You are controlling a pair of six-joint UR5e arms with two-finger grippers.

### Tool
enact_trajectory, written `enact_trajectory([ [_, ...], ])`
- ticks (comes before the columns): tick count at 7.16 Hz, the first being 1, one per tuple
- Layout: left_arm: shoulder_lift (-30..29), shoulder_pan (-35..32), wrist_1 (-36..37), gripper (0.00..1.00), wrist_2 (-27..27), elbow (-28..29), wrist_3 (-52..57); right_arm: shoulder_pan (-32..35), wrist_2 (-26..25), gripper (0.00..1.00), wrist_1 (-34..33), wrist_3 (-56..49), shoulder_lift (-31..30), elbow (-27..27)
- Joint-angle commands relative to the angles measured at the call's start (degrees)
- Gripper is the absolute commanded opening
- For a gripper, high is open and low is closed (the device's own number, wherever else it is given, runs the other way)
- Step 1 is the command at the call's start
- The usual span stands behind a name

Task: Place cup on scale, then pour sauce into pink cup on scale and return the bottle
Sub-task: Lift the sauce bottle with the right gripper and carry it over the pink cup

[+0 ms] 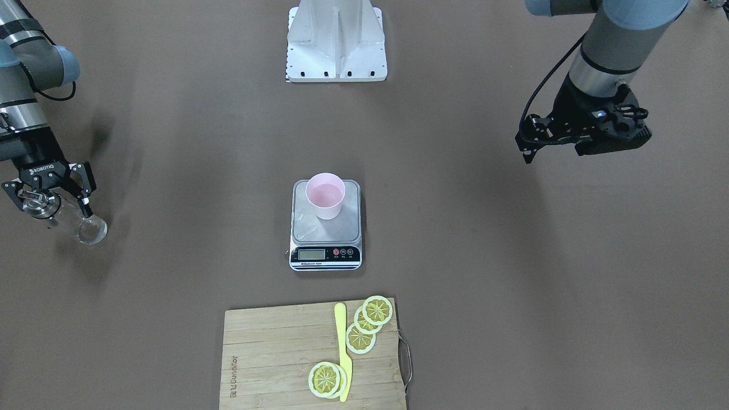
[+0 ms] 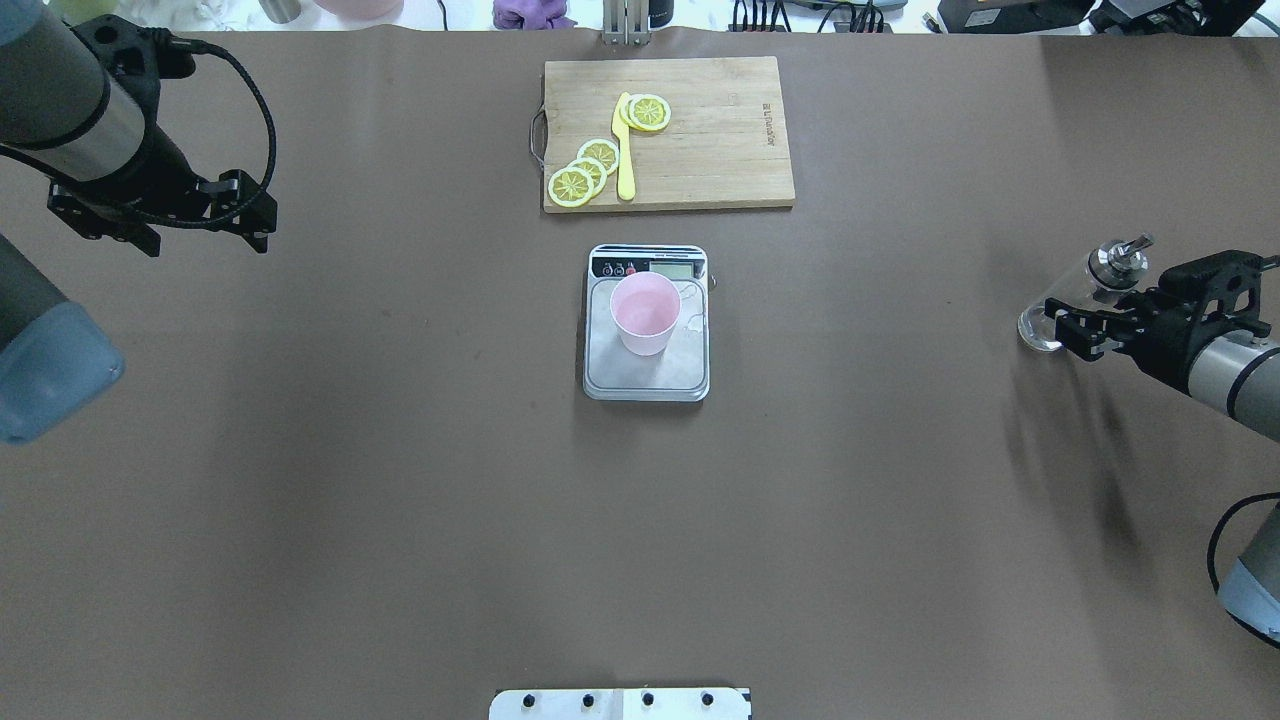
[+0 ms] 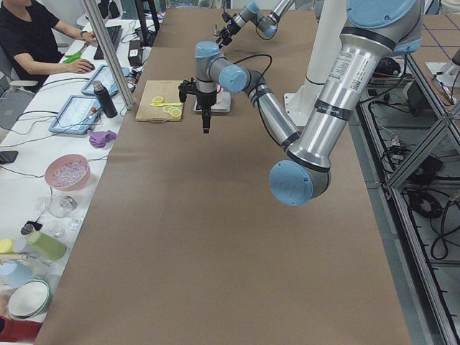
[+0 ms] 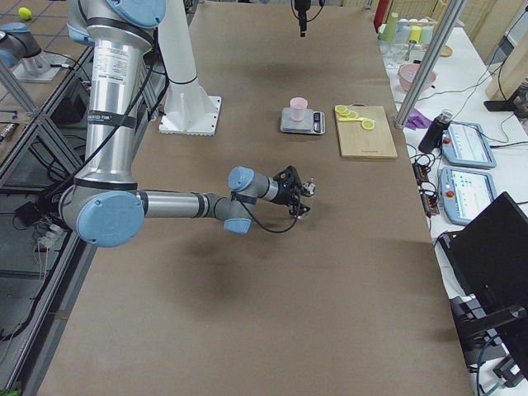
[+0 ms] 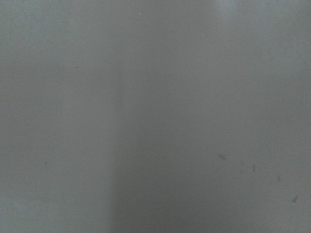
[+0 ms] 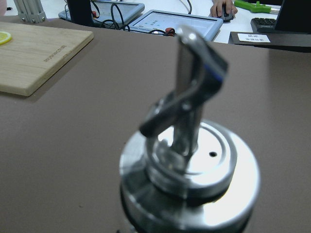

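Observation:
The pink cup (image 1: 325, 195) stands upright on the scale (image 1: 342, 228), toward its back; both also show in the overhead view, cup (image 2: 645, 313) on scale (image 2: 650, 375). Clear drops lie on the platform beside the cup; I cannot make out any sauce inside it. The bottle (image 1: 74, 223) stands on the table at the robot's right, its metal spout cap (image 6: 189, 165) filling the right wrist view. My right gripper (image 1: 51, 202) (image 2: 1090, 325) sits around the bottle's upper part, jaws apart on either side. My left gripper (image 2: 207, 243) hangs open and empty, high over the table's left side.
A wooden cutting board (image 1: 273, 353) with lemon slices (image 1: 364, 324) and a yellow knife (image 1: 342, 347) lies beyond the scale on the operators' side. The robot's white base (image 1: 336, 45) is behind the scale. A desk with tablets runs along the far table edge (image 4: 462, 148).

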Motion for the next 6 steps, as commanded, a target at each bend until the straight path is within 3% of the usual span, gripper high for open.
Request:
enact_trajectory([
  [1,-0.02,-0.04,0.00,0.99,-0.04,0.00,0.00,0.02,0.44,0.00,-1.05,-1.74,0.16,2.43],
  [2,-0.02,-0.04,0.00,0.99,0.13,0.09,0.09,0.55,2.10,0.00,-4.80,-3.41,0.16,6.46],
  [4,0.07,-0.04,-0.26,0.99,0.22,-0.17,0.96,2.66,3.53,0.00,-28.09,-10.85,2.86,22.24],
  [6,0.07,-0.04,-2.02,0.99,0.22,-0.09,0.97,2.31,0.46,0.00,-43.54,-14.04,9.88,27.14],
])
